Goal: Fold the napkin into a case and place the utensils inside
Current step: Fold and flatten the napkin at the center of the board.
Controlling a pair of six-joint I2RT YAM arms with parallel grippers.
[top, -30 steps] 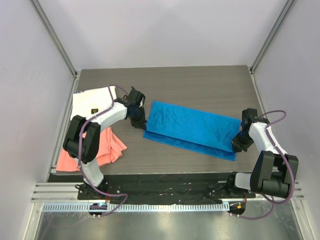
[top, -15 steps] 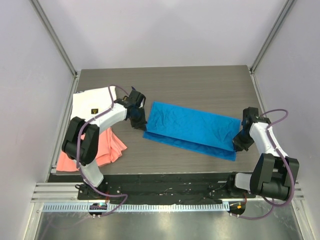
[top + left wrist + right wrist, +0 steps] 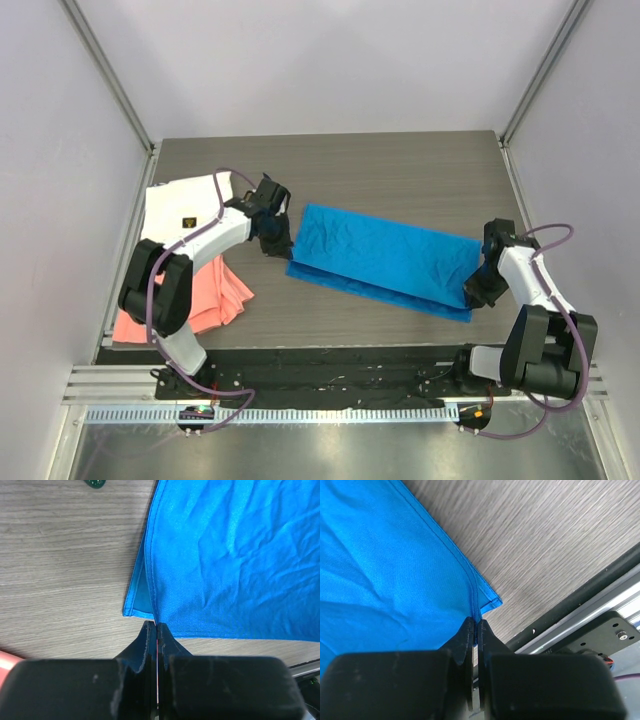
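**Both arms clamp the ends of the folded blue napkin**

We see the bright blue soft cloth napkin (image 3: pixel 385 258) lying folded into a long band on the grey wood-grain worktop (image 3: pixel 400 165). It slants from the middle of the worktop down toward the right side. Its upper layer sits a little back, so a strip of the lower layer shows along the near edge.

The left fingers (image 3: pixel 272 246) sit at the band's left end. In the left wrist view they are pressed tight together on the corner of the upper layer, and the lower layer pokes out just beside them. The right fingers (image 3: pixel 476 291) are at the opposite end. The right wrist view shows them clenched on the hemmed edge just beside the corner. Between the two grips the cloth is creased and its upper layer's near edge is held up off the worktop.

On the worktop's left side we see a white cloth with a small dark label (image 3: pixel 180 205). It touches a salmon-pink cloth (image 3: pixel 210 295) that lies nearer the arm bases.
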